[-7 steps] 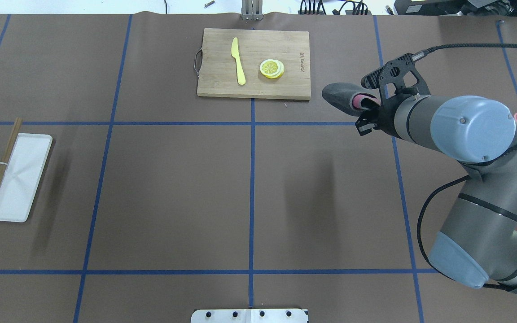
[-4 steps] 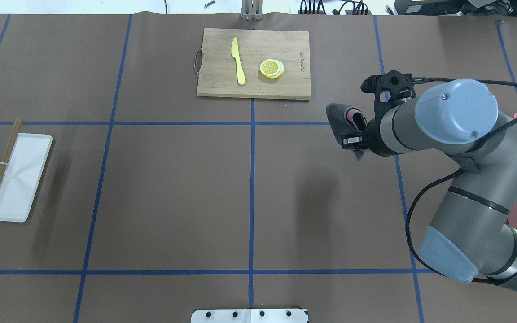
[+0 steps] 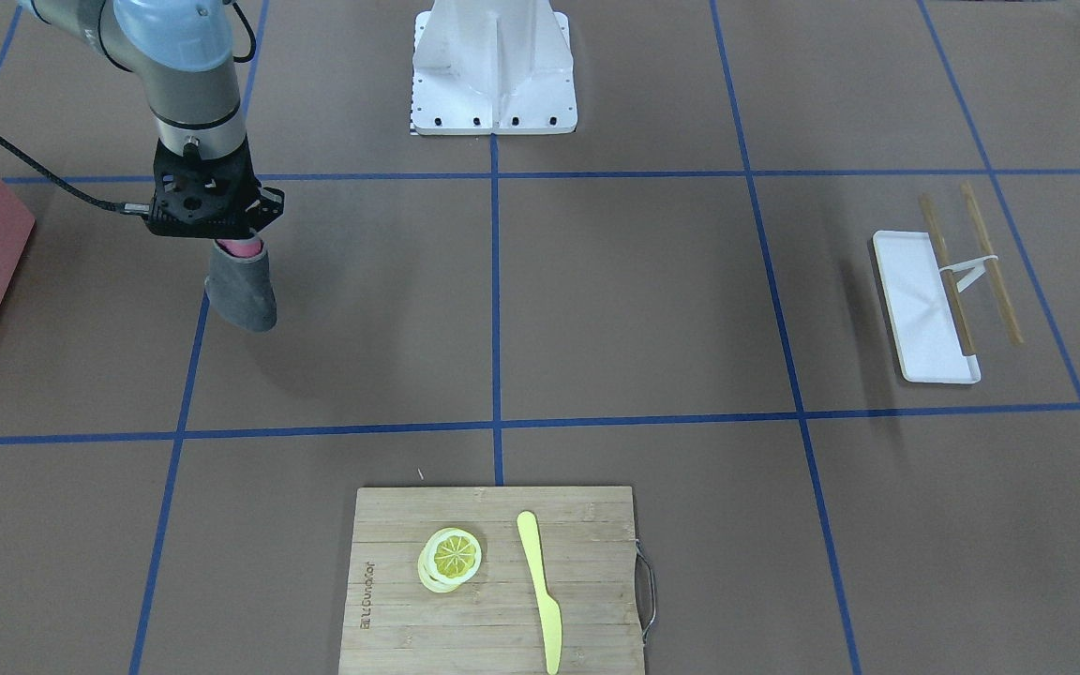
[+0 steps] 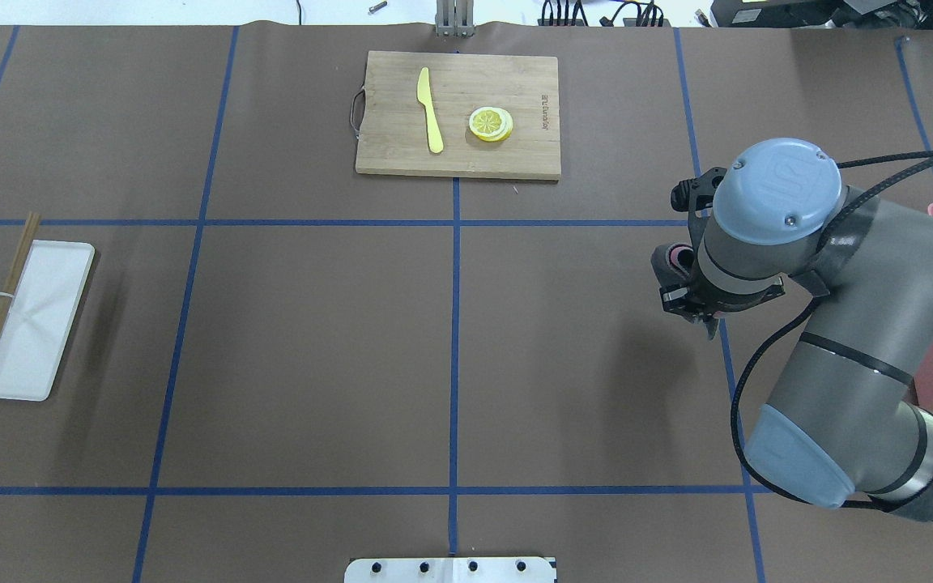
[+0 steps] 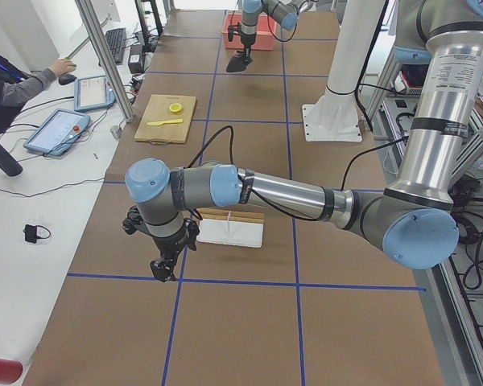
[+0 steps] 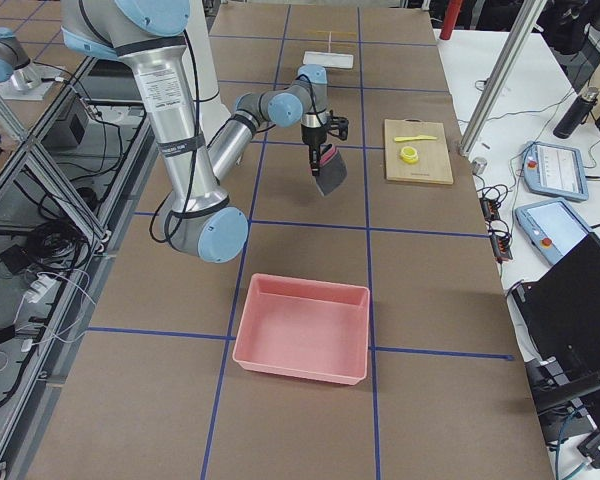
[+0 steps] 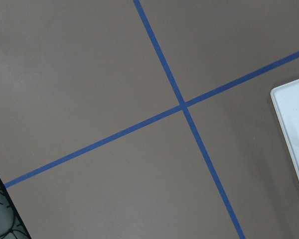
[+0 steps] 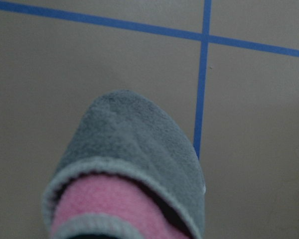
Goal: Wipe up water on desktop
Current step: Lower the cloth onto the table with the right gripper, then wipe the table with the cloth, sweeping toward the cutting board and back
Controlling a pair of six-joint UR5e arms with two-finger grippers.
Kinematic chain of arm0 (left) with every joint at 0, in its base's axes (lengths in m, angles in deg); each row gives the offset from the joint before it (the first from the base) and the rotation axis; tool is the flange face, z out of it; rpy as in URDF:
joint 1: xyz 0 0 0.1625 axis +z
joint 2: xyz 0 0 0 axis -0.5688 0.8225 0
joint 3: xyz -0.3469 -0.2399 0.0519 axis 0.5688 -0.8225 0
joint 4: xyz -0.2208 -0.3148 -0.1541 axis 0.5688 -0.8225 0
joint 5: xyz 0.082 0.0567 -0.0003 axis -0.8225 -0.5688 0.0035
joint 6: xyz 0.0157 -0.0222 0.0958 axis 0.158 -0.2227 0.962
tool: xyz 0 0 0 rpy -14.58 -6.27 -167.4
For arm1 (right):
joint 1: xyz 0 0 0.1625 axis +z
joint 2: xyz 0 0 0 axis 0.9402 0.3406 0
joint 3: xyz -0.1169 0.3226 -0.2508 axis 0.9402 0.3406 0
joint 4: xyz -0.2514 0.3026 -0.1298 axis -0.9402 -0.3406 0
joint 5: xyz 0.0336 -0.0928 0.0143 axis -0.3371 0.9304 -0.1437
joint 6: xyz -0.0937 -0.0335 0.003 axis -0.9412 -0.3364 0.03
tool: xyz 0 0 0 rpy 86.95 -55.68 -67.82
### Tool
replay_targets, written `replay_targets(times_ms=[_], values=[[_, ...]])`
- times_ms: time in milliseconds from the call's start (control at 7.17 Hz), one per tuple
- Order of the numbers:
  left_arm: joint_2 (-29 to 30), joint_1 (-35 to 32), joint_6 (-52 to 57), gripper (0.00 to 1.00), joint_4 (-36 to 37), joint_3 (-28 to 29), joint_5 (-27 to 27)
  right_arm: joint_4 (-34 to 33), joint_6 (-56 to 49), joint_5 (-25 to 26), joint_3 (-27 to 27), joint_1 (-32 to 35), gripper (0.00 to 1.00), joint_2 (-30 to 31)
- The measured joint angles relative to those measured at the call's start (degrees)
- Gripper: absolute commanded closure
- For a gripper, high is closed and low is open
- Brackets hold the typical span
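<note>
The desktop point(image 4: 313, 340) is a matte brown surface crossed by blue tape lines; I see no water on it. My right gripper point(image 3: 236, 242) points down and is shut on a grey cloth with a pink lining point(image 3: 245, 295), which hangs over a blue line on the desktop's right side. The cloth also shows in the overhead view point(image 4: 668, 261), the exterior right view point(image 6: 328, 170) and the right wrist view point(image 8: 134, 164). My left gripper point(image 5: 165, 269) hovers by the white tray at the left end. It shows only in the exterior left view, and it is open.
A bamboo cutting board point(image 4: 389, 150) at the far middle carries a yellow knife point(image 4: 431, 109) and lemon slices point(image 4: 491, 124). A white tray point(image 4: 37, 320) with wooden sticks point(image 4: 5, 300) lies at the left. A pink bin point(image 6: 302, 328) sits at the right end.
My right arm has swung back toward the robot and to the right. Its wrist has turned from pointing sideways to pointing down, with the cloth still in it.
</note>
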Motion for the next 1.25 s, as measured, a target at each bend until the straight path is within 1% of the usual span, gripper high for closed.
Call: replay_targets(times_ms=[279,558,697,976,1255], values=[[-0.4,0.0,0.0,0.01,-0.1,-0.2,0.0,-2.2,-1.0,0.0,2.8,-1.4,1.00,-0.5],[-0.7,0.1,-0.1,0.01,-0.1,-0.1,0.0,-1.7,1.9,0.0,5.4,-3.2,1.00,-2.9],[-0.9,0.1,-0.2,0.01,-0.1,-0.1,0.2,0.7,5.5,0.0,6.9,-4.5,1.00,-4.3],[-1.1,0.1,-0.3,0.01,0.0,0.2,2.4,7.3,12.5,0.0,11.2,-7.0,1.00,-7.0],[-1.2,0.1,-0.3,0.01,0.0,0.4,3.4,10.2,20.1,0.1,15.5,-8.6,1.00,-12.9]])
